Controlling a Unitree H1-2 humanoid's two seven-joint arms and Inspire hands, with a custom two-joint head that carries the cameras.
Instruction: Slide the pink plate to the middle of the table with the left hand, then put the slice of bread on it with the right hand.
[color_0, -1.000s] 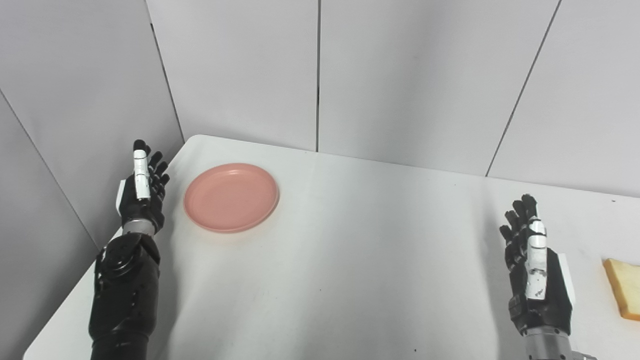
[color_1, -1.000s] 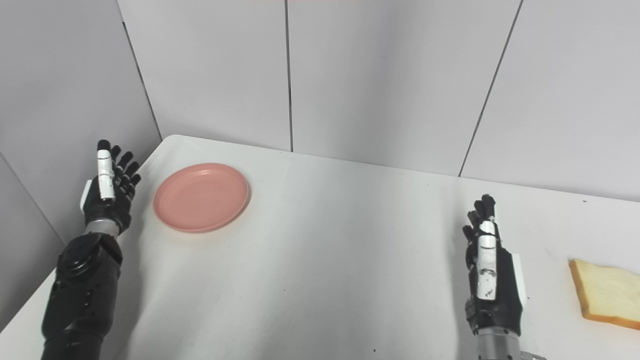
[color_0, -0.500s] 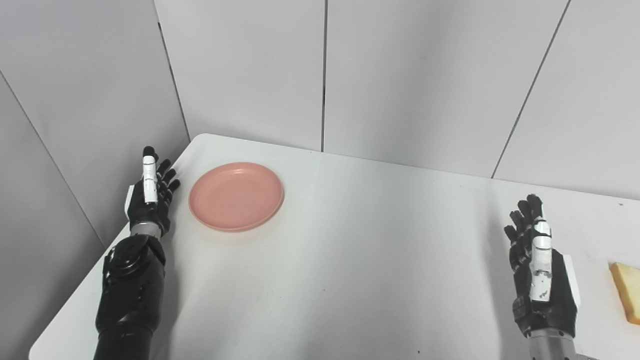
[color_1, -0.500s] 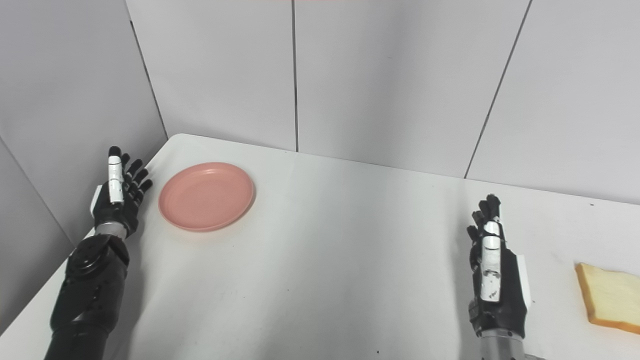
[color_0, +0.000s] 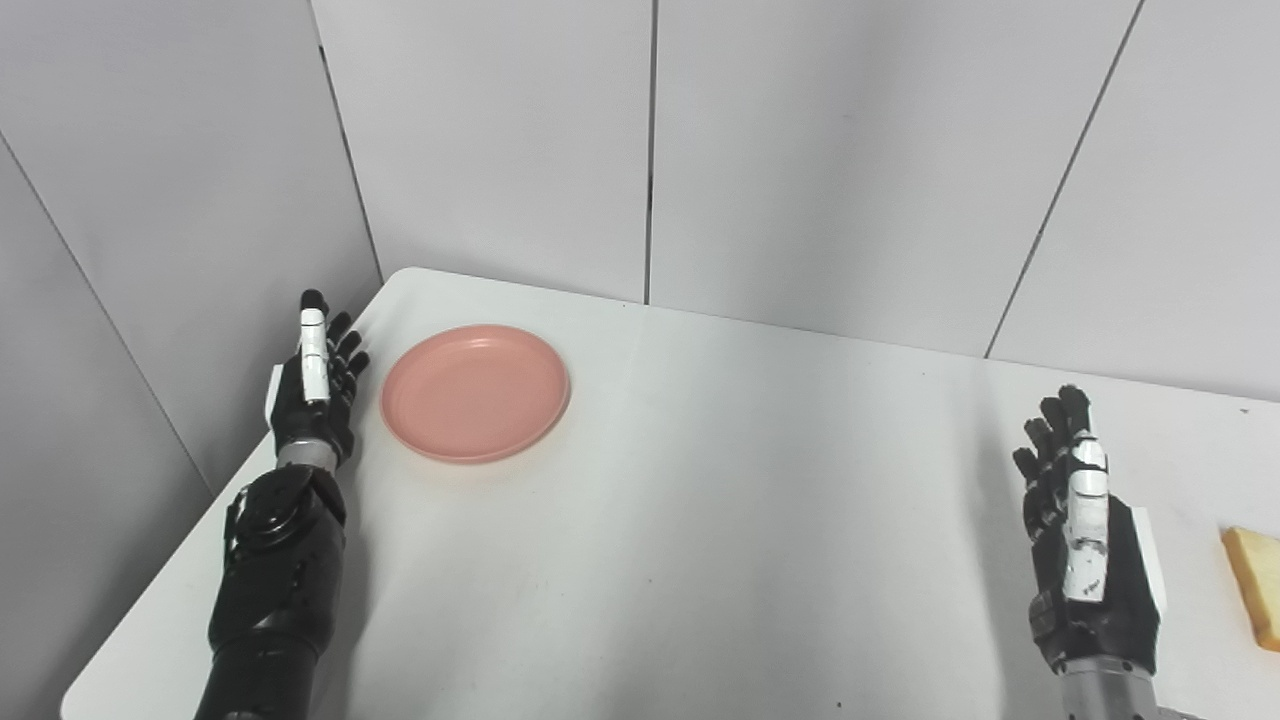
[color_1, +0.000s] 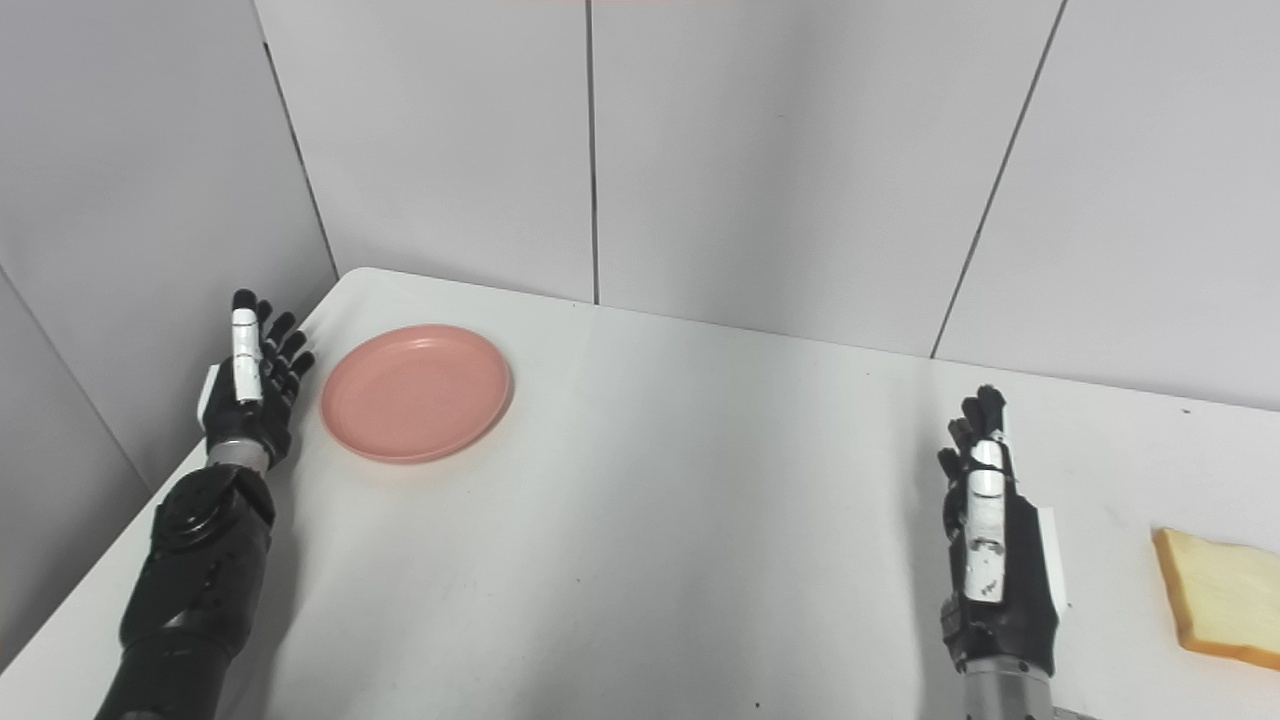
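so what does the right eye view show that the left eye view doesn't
Only the right eye view shows most of the slice of bread, lying flat near the table's right edge. Only the left eye view cuts it down to a thin strip at the picture's border and shows more of the wall left of the table. Both show the pink plate near the table's far left corner, the open left robot hand beside it without touching, and the open right robot hand holding nothing.
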